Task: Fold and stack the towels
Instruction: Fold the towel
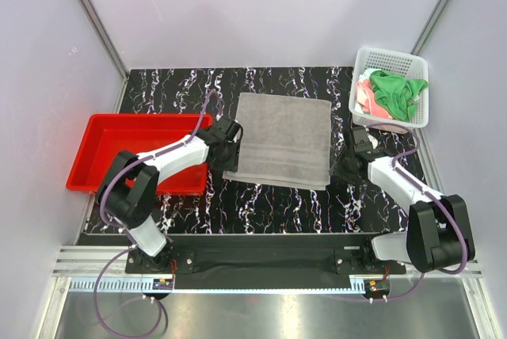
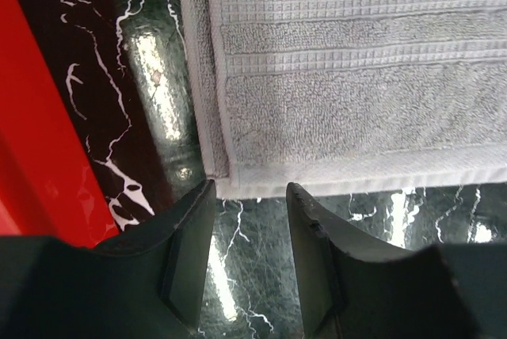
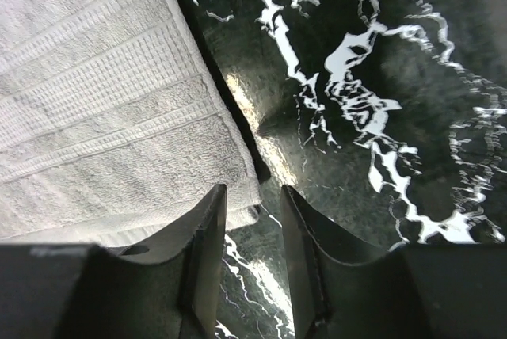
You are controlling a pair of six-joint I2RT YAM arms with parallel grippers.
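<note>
Marbled tabletop (image 1: 261, 204) around grey towel (image 1: 279, 139) edges

Three towels can be told apart: one large grey terry towel (image 1: 283, 139), one bright green towel (image 1: 398, 92) and one salmon-pink towel (image 1: 371, 104). There is one white perforated plastic basket (image 1: 394, 59), one red plastic tray (image 1: 111, 145), one black white-veined marbled table (image 1: 269, 204), and two robot arms, the left arm (image 1: 162, 161) and the right arm (image 1: 400, 182).
</note>
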